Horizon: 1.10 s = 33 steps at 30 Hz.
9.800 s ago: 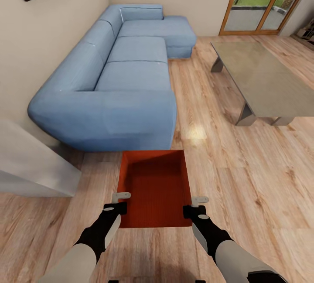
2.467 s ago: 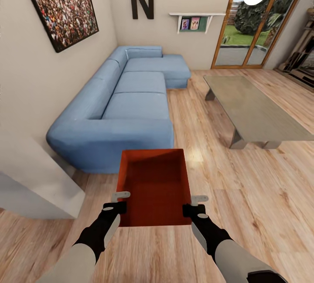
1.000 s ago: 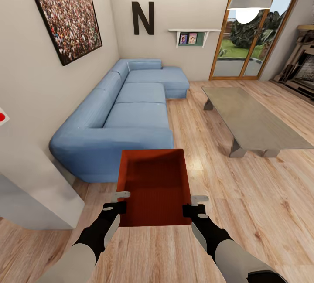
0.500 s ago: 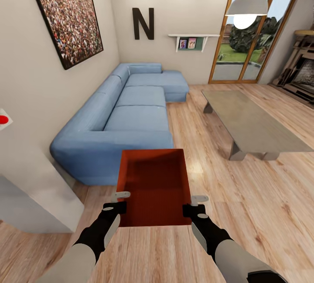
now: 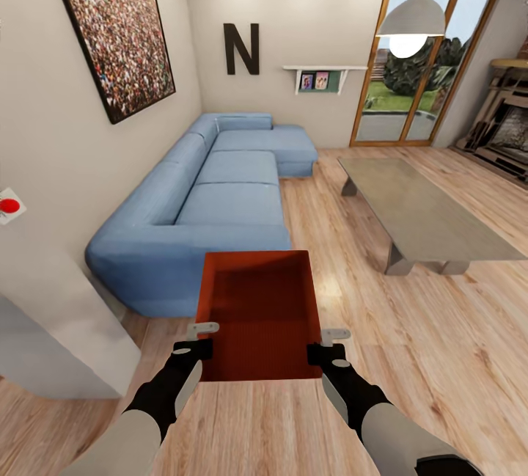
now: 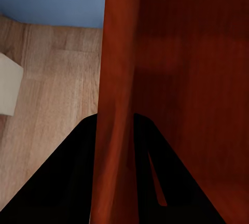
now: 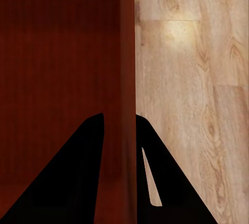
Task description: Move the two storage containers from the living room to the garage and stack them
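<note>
One orange-red storage container [image 5: 257, 311] hangs level above the living room's wood-plank floor [image 5: 411, 344], just in front of me. My left gripper [image 5: 198, 340] is shut on its left wall near the front corner. My right gripper [image 5: 327, 344] is shut on the right wall opposite. In the left wrist view the black fingers [image 6: 78, 167] straddle the red wall [image 6: 119, 68]. The right wrist view shows the same grip on the other wall [image 7: 127, 53] by its fingers [image 7: 83, 167]. The bin is empty, with a ribbed inside. The garage is out of view.
A light-blue sectional sofa [image 5: 213, 201] stands directly beyond the container. At the right sits a low grey table [image 5: 422, 212], with bare plank floor between the two. A pale block [image 5: 51, 329] juts in at the near left. Glass doors [image 5: 418, 65] and a pendant lamp [image 5: 411, 17] are at the back right.
The head view has tilted upward, bringing more wall, the ceiling and the lamp into view. The container and both grippers keep the same place and grip.
</note>
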Tool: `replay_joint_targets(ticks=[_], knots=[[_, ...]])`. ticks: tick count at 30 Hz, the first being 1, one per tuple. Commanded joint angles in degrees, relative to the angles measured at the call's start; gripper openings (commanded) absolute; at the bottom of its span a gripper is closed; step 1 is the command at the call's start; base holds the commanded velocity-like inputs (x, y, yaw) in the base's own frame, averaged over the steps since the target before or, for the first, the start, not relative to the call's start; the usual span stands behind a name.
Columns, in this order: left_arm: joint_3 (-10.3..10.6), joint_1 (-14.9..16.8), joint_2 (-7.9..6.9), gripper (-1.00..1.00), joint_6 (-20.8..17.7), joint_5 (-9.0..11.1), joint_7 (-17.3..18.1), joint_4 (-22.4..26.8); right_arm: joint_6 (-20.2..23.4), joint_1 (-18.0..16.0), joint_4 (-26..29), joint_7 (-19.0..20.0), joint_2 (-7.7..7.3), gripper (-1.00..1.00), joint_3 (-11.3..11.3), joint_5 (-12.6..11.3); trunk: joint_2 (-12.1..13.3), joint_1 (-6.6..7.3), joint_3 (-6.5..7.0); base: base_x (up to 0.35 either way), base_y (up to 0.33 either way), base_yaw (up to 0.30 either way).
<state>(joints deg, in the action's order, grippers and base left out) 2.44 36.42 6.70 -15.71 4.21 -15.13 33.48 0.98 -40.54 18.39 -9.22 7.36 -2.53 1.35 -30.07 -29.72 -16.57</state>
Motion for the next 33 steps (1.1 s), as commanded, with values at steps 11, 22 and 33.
replay_joint_targets(ticks=[11, 22, 33], knots=[[-0.07, -0.02, -0.98, -1.00, -0.55, -0.05, -0.78, 0.01, 0.09, -0.07, 2.18, -2.12, -0.06, -1.00, 1.82, 0.93, -0.08, -0.02, 0.93, 0.000, 0.000, 0.000], [-0.07, -0.02, -0.98, -1.00, -0.55, -0.05, -0.78, 0.01, 0.16, -0.07, 2.25, -2.12, -0.06, -1.00, 1.82, 0.93, -0.08, -0.02, 1.94, 0.000, 0.000, 0.000], [-0.07, 0.01, -0.98, -1.00, -0.55, -0.05, -0.78, 0.08, 0.17, -0.07, 2.87, -2.29, -0.06, -1.00, 1.82, 0.93, -0.08, -0.02, 2.95, 0.000, 0.000, 0.000]])
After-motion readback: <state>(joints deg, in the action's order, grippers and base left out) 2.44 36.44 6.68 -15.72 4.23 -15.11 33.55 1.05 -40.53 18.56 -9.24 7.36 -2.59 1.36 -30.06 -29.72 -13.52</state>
